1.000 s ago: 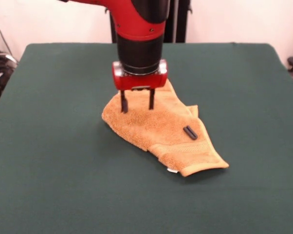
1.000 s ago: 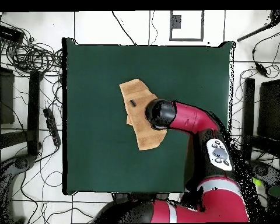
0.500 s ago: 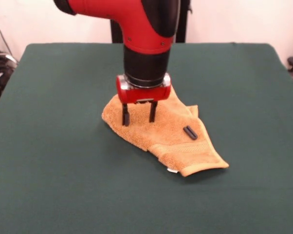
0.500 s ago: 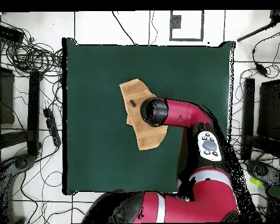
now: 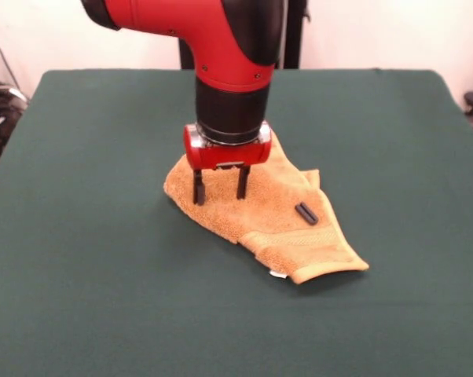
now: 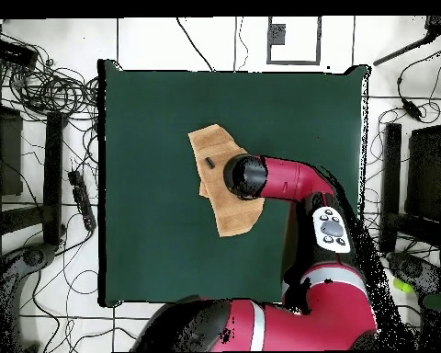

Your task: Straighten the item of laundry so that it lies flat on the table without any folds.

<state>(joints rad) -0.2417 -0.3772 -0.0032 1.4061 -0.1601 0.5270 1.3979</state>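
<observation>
Towel: the golden-orange towel is seen lying near the middle of the table, well apart from every edge; it is rumpled, with folds along its sides.
Long axis: in the front view the towel's length is seen to run from its rounded end under the gripper down and rightward to the end bearing the ribbed band and the small white tag.
On the towel: a small black cylinder is seen lying on the cloth, just above the band.
Gripper: the gripper is held upright over the rounded end, its two fingers spread apart with nothing between them, their tips at or just above the cloth.
Change: against half a second ago, the gripper is seen slightly to the left; the towel and cylinder are unmoved.
Overhead: the towel is partly covered by the arm.
</observation>
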